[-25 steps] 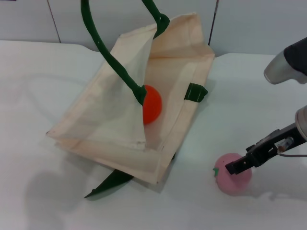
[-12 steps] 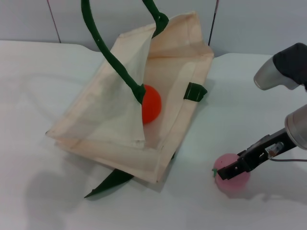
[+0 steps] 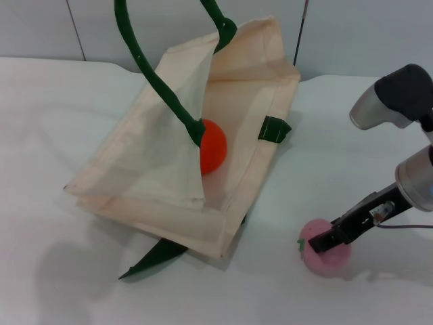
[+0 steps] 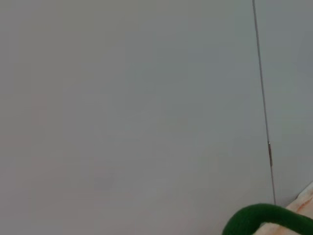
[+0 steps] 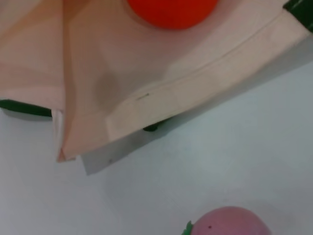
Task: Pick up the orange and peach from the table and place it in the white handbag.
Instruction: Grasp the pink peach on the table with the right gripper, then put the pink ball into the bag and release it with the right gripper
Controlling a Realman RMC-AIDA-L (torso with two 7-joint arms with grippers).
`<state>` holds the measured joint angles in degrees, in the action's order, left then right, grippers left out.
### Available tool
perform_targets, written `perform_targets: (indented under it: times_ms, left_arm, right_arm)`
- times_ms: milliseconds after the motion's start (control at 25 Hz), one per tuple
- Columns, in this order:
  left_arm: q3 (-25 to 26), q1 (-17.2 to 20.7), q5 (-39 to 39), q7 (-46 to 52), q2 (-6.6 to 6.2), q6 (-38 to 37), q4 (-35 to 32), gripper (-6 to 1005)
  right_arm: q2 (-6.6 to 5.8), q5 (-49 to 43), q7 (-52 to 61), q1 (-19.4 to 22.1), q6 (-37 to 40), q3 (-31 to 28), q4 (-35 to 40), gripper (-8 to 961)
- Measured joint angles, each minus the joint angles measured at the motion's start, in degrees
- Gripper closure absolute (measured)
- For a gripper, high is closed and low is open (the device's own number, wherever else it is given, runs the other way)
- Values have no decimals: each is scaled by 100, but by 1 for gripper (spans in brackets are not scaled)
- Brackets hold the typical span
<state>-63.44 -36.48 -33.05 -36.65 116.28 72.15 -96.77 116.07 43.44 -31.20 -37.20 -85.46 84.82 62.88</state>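
Observation:
The white handbag (image 3: 237,101) lies on the table with its mouth held up and open by a dark green handle (image 3: 152,74) that runs out of the top of the head view. Inside it rests the orange (image 3: 215,147), which the right wrist view shows too, orange (image 5: 172,10) on the handbag fabric (image 5: 161,63). The pink peach (image 3: 335,263) sits on the table to the right of the bag's near corner. My right gripper (image 3: 323,242) is down on top of it. The peach (image 5: 230,223) lies close under the right wrist camera. My left gripper is out of view.
The bag's second green handle (image 3: 155,259) lies flat on the table under its near edge. A green tab (image 3: 274,128) sticks out on the bag's right side. The left wrist view holds only a grey wall, a bit of green handle (image 4: 264,220) and a corner of the bag.
My right arm has swung a little to the left and its gripper has shifted slightly left over the peach. The bag and the orange have stayed put.

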Motion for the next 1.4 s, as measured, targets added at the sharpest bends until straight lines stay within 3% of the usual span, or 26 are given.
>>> perform_targets:
  times_ms: [200,760,1400]
  left_arm:
    - [0,0,0,0,0,0,0,868]
    - [0,16,0,-4,0,-7,52,867]
    - [-5,20,-26,-5,9,-83,62,865]
  right_arm:
    - [-6,-24,1,-54,2,-1,-40,388]
    - [-25,-30,-87,-120,144,4,79,468]
    - [-15,133,-93,-238,399,-214,1084,616]
